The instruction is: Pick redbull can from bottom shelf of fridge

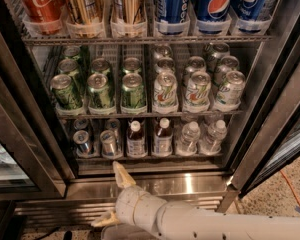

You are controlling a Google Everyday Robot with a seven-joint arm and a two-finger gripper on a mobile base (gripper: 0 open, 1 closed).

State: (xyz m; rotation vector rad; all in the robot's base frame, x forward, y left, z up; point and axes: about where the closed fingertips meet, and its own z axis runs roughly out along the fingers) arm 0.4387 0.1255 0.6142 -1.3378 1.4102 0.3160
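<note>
Silver-topped redbull can (pixel 109 143) stands left on the bottom shelf (pixel 155 158) of the fridge (pixel 190 184), at 12 o'clock from the gripper (pixel 108 194), whose fingers are spread wide, likely to straddle it.

**Gripper low before the fridge**

The gripper (pixel 106 195) sits just below the fridge's (pixel 190 183) steel sill, its fingers spread apart, the upper one pointing up at the bottom shelf (pixel 150 158). The redbull can (pixel 108 143) stands at that shelf's front left beside another slim can (pixel 82 142). Juice bottles (pixel 135 140) and water bottles (pixel 188 139) stand to its right.
</note>
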